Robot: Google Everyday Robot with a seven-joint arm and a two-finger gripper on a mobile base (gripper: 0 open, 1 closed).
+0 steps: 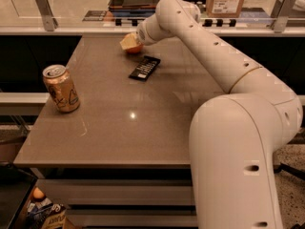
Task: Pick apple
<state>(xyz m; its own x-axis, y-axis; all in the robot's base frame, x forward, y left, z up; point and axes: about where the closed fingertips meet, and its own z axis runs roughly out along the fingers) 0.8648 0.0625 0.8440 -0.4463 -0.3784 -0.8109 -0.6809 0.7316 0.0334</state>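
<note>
Camera view shows me the brown worktop (pixel 143 132) filling most of the scene. My white arm (pixel 224 61) reaches from the near right across to its far edge. A gold drink can (pixel 61 88) stands upright near the left edge, well apart from the rest. A flat black remote (pixel 144 67) lies just short of the gripper (pixel 130 42), which sits against the apple (pixel 135 49) at the far end. I cannot tell whether the jaws are apart or clamped.

Arm (pixel 214 56) stretched far forward-left, gripper (pixel 129 42) angled down at its tip
</note>
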